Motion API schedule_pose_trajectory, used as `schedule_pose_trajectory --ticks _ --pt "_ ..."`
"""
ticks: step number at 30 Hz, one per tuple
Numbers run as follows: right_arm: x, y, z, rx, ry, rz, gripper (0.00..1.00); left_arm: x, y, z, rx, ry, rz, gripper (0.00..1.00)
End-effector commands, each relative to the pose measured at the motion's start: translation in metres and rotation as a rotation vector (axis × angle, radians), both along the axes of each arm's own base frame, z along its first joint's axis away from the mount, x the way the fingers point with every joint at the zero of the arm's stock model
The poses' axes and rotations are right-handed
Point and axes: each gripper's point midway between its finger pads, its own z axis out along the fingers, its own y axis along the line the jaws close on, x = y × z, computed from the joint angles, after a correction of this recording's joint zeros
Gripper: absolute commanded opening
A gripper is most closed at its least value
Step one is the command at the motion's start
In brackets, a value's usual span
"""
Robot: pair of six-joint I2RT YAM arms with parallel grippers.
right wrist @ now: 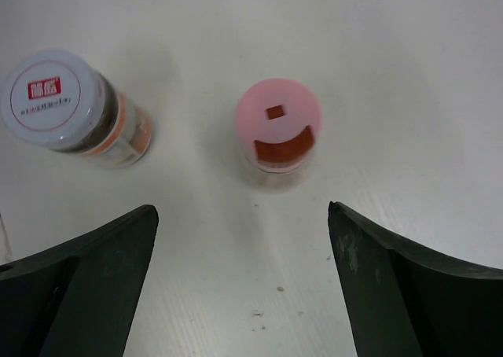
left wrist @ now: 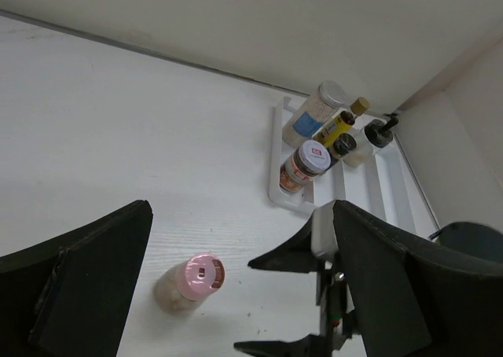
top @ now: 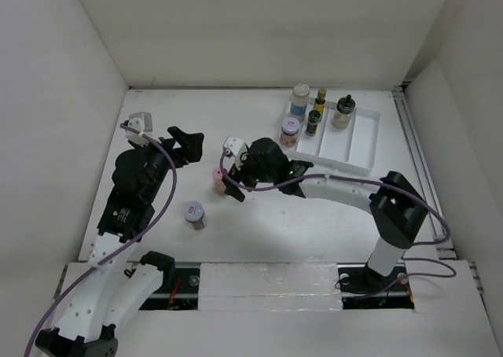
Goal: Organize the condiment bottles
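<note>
A pink-capped jar stands on the table just ahead of my right gripper, which is open; in the right wrist view the jar is beyond the fingertips, centred on the gap of the gripper. A jar with a red-labelled white cap stands alone nearer the front, and shows in the right wrist view. My left gripper is open and empty, above the table left of the pink jar. Several bottles stand at the white tray's far left end: a silver-capped jar, a slim yellow one, a black-capped one.
The white divided tray lies at the back right. A small dark bottle and a second red-labelled jar stand at its left edge. White walls enclose the table on three sides. The right arm stretches across the middle.
</note>
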Motion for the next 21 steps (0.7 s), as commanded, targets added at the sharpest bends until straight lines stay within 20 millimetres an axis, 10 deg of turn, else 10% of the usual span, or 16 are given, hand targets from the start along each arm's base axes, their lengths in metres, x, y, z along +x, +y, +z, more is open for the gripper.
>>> schedule_pose_trajectory --ticks 1,13,21 --pt "-0.002 0.022 0.009 0.019 -0.06 0.066 0.95 -0.001 0.007 0.01 -0.021 -0.026 0.043 0.96" --pt "0.043 0.064 -0.022 0.01 -0.096 -0.015 0.88 -0.005 0.001 0.017 -0.032 -0.051 0.0 0.96" --pt "0.048 0.073 0.004 0.086 -0.115 -0.03 0.49 -0.006 0.0 0.017 -0.023 -0.054 -0.009 0.96"
